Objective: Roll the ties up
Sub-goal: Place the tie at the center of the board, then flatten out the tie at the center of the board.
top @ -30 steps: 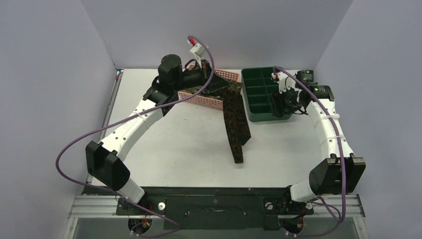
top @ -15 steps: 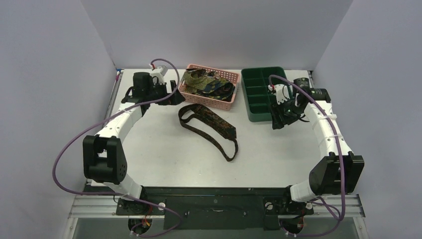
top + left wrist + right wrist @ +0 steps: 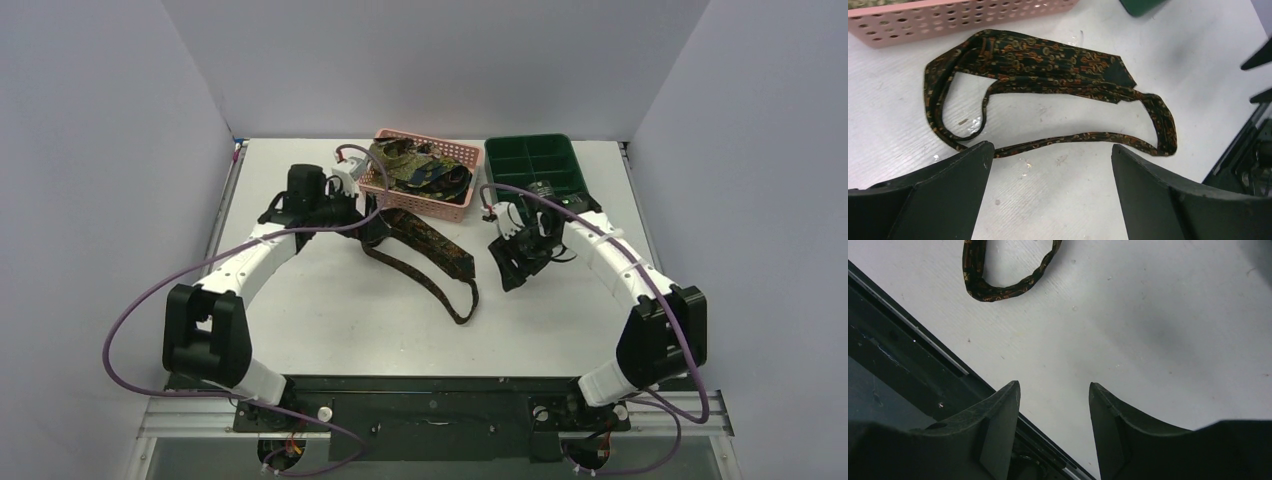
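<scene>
Left gripper spread over tie edge

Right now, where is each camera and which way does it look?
Top external: high behind the arms, looking down at the white table, pink plastic mesh basket and dark green compartment tray; both arms show.
Left wrist: mounted above the open left gripper, looking down at the dark patterned fabric tie.
Right wrist: mounted above the right gripper, looking at the table's near edge.
Shared: both wrist views show that tie.
</scene>
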Tool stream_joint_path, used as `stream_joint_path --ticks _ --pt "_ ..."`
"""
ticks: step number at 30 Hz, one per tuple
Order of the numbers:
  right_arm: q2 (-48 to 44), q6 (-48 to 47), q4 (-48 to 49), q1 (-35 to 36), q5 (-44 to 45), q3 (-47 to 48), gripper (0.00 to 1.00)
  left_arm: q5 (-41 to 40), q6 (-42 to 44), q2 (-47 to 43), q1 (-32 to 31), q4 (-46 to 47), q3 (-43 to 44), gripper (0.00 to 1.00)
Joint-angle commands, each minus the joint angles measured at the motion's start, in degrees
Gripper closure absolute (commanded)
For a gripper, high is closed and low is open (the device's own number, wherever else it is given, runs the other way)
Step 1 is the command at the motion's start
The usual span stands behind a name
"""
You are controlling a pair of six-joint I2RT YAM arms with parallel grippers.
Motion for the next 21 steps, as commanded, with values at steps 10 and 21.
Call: stream_joint_path --ticks 10,21 --pt "7.08 1.99 1.22 -10.87 -2.38 9.08 0.52 -0.19 34.94 4.27 -35.21 -18.46 7.76 0.19" --pt "-0.06 1.01 0.77 -15.21 -0.74 2.37 0.52 -9.20 36.02 19.44 -42.21 -17.03 17.77 0.28"
